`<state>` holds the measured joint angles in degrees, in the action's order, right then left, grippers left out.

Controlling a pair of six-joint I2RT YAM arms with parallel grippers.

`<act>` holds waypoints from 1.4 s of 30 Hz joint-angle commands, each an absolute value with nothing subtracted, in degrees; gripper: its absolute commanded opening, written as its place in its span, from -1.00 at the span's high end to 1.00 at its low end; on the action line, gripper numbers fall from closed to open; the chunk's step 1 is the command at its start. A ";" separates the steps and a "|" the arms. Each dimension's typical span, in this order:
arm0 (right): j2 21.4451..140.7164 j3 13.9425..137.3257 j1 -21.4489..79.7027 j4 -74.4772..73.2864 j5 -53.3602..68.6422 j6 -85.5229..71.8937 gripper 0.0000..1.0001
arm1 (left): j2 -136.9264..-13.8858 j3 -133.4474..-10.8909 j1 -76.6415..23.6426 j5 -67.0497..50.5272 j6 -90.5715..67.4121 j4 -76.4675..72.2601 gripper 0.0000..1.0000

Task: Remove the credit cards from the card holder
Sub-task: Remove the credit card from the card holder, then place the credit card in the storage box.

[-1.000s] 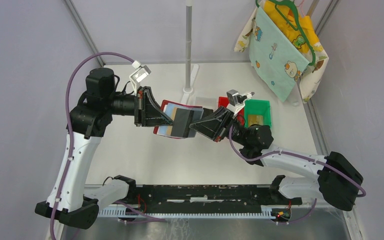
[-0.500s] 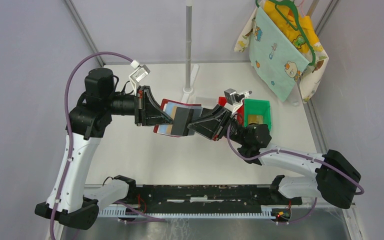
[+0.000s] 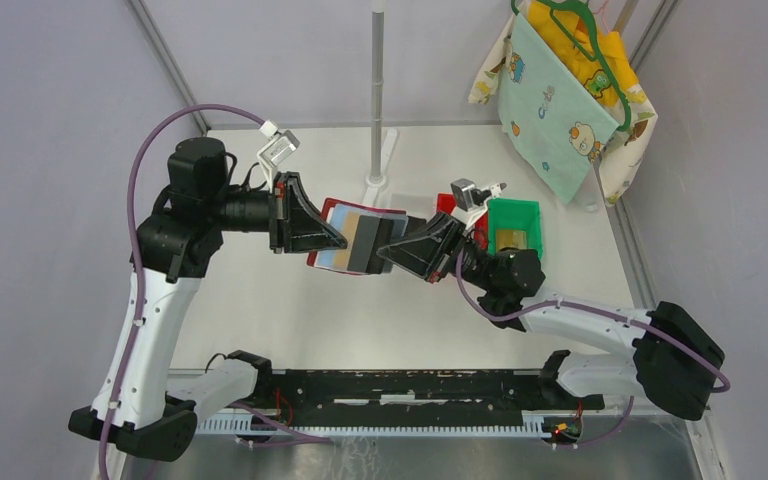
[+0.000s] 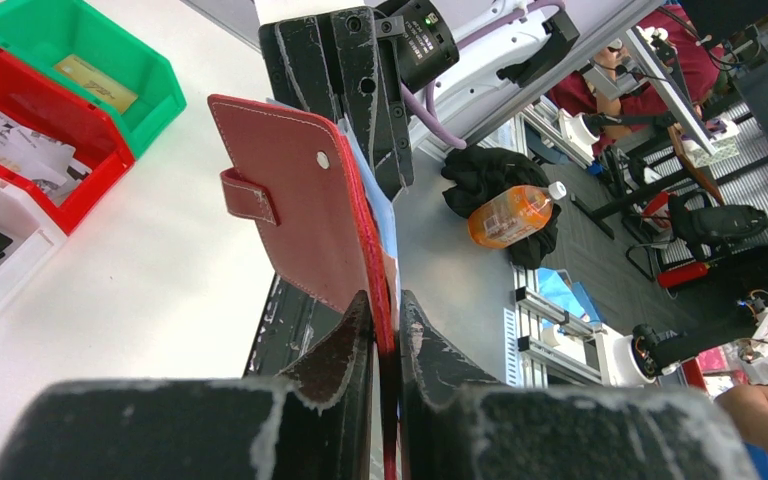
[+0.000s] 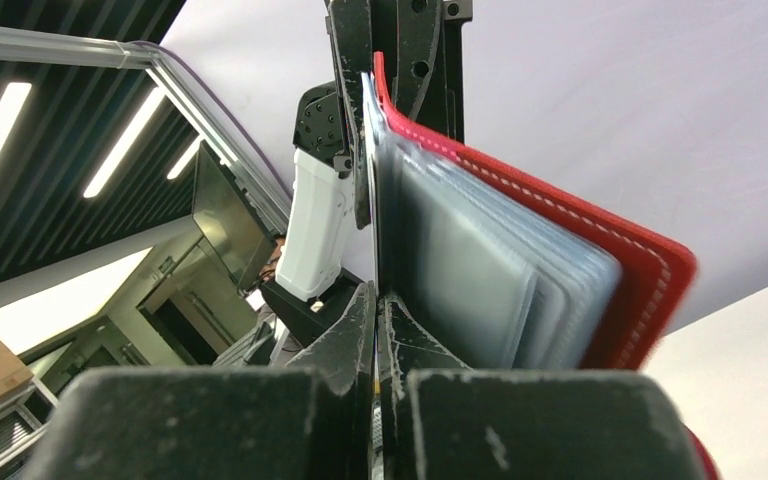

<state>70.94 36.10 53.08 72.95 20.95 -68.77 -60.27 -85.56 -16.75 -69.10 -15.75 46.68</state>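
Top external view first: looking at the card holder [image 3: 355, 240] spread open in mid-air between the two arms, up off the counter [image 3: 290, 320] and roughly over its middle. Clamped along its left edge by the left hand [image 3: 343, 243], fingers squeezed tight onto the red cover; same story in the left wrist view, with the red flap sandwiched right between the fingertips. Opposite that, the right hand [image 3: 386, 252], pinched fully together on a thin edge in the pocket stack. Can't tell from the right wrist view whether card or just plastic. Handling-wise, purely guessing: very light, floppy at the fold, glossy and a bit slick on the outside, plus soft clear sleeves [image 5: 480, 270] likely to bend and drag along rather than let go. As for the credit cards [image 3: 345, 226]: thin, stiff, smooth, showing tan and blue-ish faces on the open side. Probably best to grab one by whatever edge pokes out of its pocket and pull straight along the slot, with the cover braced close to the fold. Around all this: a green bin [image 3: 515, 203] and a red bin [image 3: 446, 203] just behind the right hand, a pole [image 3: 377, 90] at the back, a printed cloth [image 3: 550, 100] hanging in the far right corner. Nothing really in the way except the two hands sitting nose to nose, so not much room for a regrip.
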 commanded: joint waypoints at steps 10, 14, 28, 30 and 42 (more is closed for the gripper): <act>57.27 27.74 44.82 68.99 24.58 -67.63 1.00 | -59.59 -89.35 -16.59 -69.53 -14.74 45.52 0.97; 49.04 25.91 36.93 56.60 26.65 -64.75 1.00 | -59.74 -90.59 -16.57 -69.47 -11.31 48.12 0.96; 46.23 45.92 14.30 -17.62 15.38 -28.03 1.00 | -59.66 -91.56 -16.61 -69.08 -1.92 53.61 0.96; 47.57 46.32 13.42 -21.39 11.07 -25.31 1.00 | -59.60 -91.58 -16.61 -68.78 -1.61 53.68 0.96; 50.84 44.85 8.24 -23.17 -1.12 -20.03 1.00 | -59.60 -92.37 -16.60 -68.44 -0.35 55.28 0.96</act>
<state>50.35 43.48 9.06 -23.57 3.60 -23.18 -60.27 -89.80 -16.73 -67.75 -2.74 56.10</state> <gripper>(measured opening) 0.004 0.163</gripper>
